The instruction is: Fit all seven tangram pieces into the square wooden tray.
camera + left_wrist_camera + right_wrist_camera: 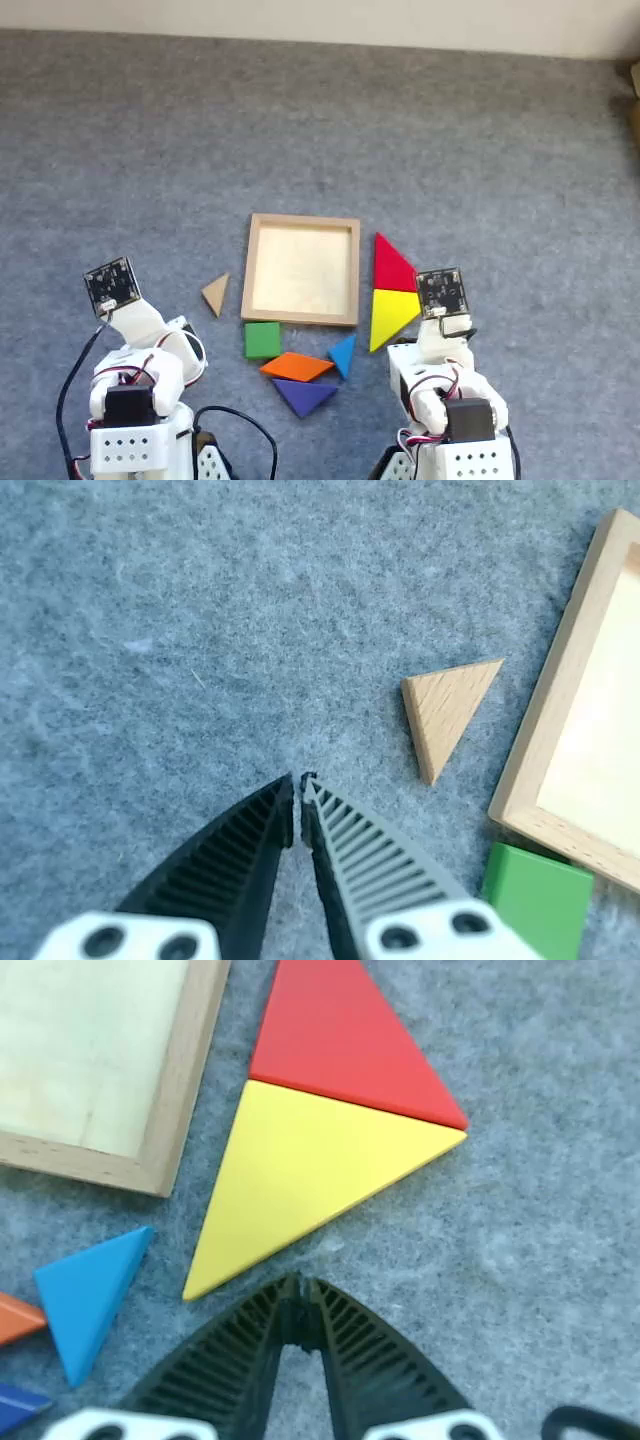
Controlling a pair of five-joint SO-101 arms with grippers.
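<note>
Square wooden tray (pixel 302 219) sits empty on the surface (pixel 300 120), our left end effector (pixel 301 780) and right end effector (pixel 300 1285) both pinched together on nothing, and we fear the flat yellow triangle (pixel 300 1170) skidding into the touching red triangle (pixel 340 1040) when grabbed.

A small wooden triangle (pixel 216 294) is set left of the square wooden tray (pixel 303 219); a red triangle (pixel 392 266), touched by a yellow triangle (pixel 390 315), right of it.
</note>
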